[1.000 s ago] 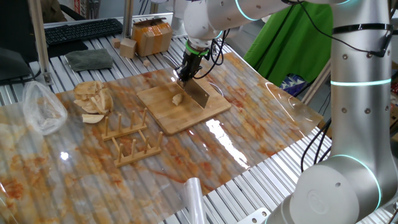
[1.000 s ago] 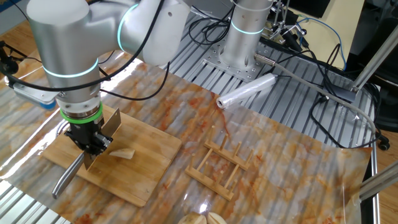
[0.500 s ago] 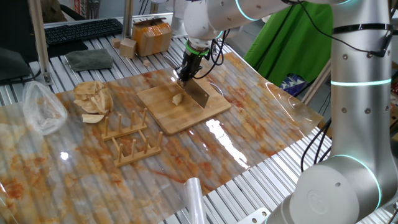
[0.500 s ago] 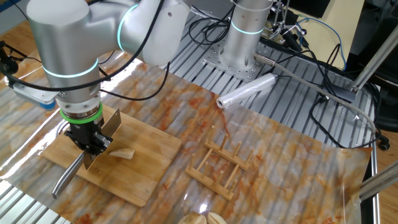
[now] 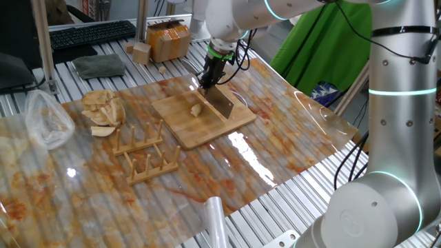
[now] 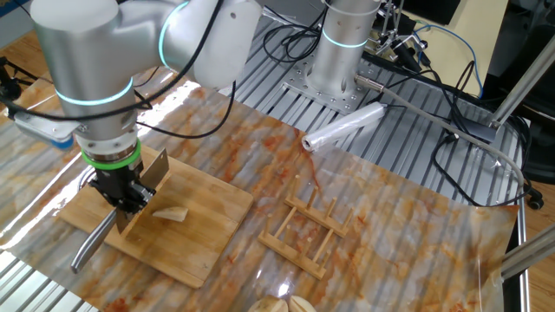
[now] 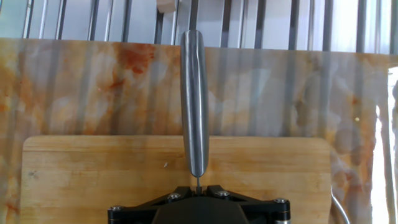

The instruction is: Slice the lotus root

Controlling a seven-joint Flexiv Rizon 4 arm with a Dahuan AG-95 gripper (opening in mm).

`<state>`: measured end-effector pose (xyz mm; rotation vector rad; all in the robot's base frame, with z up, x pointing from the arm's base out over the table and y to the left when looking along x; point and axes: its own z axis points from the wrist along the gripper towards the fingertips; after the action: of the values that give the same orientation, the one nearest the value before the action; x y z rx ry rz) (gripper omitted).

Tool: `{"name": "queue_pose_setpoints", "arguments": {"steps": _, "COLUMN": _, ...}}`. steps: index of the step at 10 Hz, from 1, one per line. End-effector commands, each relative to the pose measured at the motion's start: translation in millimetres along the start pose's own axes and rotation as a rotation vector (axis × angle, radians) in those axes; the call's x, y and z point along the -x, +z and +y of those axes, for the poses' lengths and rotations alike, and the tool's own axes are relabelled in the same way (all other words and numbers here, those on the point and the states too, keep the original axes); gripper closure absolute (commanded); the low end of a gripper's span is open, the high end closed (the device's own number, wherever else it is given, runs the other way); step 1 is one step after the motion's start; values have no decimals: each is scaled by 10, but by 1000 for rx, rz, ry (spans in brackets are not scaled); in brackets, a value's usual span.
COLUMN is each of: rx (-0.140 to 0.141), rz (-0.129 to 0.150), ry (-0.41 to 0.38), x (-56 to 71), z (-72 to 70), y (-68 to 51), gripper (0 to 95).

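Note:
The lotus root [image 5: 196, 109] is a small pale chunk lying on the bamboo board [image 5: 207, 131], seen from the opposite side as the lotus root [image 6: 170, 214] on the board [image 6: 204, 234]. My gripper [image 5: 207, 83] is shut on a knife. Its flat blade [image 5: 222, 105] stands on edge just right of the chunk. In the other fixed view the gripper [image 6: 127, 203] stands just left of the chunk, the blade [image 6: 157, 170] rises behind it and the steel handle [image 6: 90, 246] trails off the board. In the hand view the gripper [image 7: 196, 185] pinches the knife, whose handle [image 7: 194, 106] points away over the board [image 7: 93, 177]; the lotus root is out of view there.
A wooden slotted rack [image 5: 142, 153] stands in front of the board. A heap of tan slices [image 5: 103, 110] and a clear plastic bag [image 5: 45, 121] lie to the left. A roll of film [image 6: 343, 128], a wooden cube [image 5: 141, 52] and a cardboard box [image 5: 169, 40] sit at the edges.
The gripper and the knife have barely moved. The chunk has not moved.

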<state>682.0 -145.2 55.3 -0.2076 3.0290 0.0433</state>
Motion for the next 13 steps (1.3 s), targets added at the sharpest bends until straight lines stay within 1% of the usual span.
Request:
{"name": "queue_pose_setpoints", "arguments": {"steps": 1, "rx": 1, "rz": 8, "ry": 2, "x": -14, "z": 53, "y": -85, "gripper": 950}}
{"name": "queue_pose_setpoints", "arguments": {"steps": 3, "rx": -1, "rz": 16, "ry": 20, "x": -18, "z": 135, "y": -150, "gripper": 950}}
{"name": "queue_pose_setpoints", "arguments": {"steps": 5, "rx": -7, "rz": 15, "ry": 82, "x": -43, "z": 186, "y": -229, "gripper": 950}}
{"name": "queue_pose_setpoints", "arguments": {"steps": 6, "rx": -9, "rz": 11, "ry": 96, "x": -66, "z": 182, "y": -268, "gripper": 950}}
{"name": "queue_pose_setpoints", "arguments": {"steps": 7, "rx": -16, "rz": 5, "ry": 116, "x": -94, "z": 171, "y": -334, "gripper": 950}}
{"name": "queue_pose_setpoints", "arguments": {"steps": 8, "rx": -34, "rz": 16, "ry": 125, "x": -109, "z": 144, "y": -395, "gripper": 950}}
{"name": "queue_pose_setpoints", "arguments": {"steps": 9, "rx": -43, "rz": 23, "ry": 125, "x": -111, "z": 110, "y": -427, "gripper": 950}}
{"name": "queue_pose_setpoints", "arguments": {"steps": 10, "rx": -45, "rz": 41, "ry": 116, "x": -126, "z": 75, "y": -469, "gripper": 950}}
{"name": "queue_pose_setpoints", "arguments": {"steps": 11, "rx": -40, "rz": 62, "ry": 90, "x": -134, "z": 68, "y": -476, "gripper": 950}}
{"name": "queue_pose_setpoints", "arguments": {"steps": 12, "rx": -27, "rz": 86, "ry": 74, "x": -134, "z": 69, "y": -476, "gripper": 950}}
{"name": "queue_pose_setpoints", "arguments": {"steps": 13, "rx": -10, "rz": 129, "ry": 84, "x": -137, "z": 69, "y": -479, "gripper": 950}}
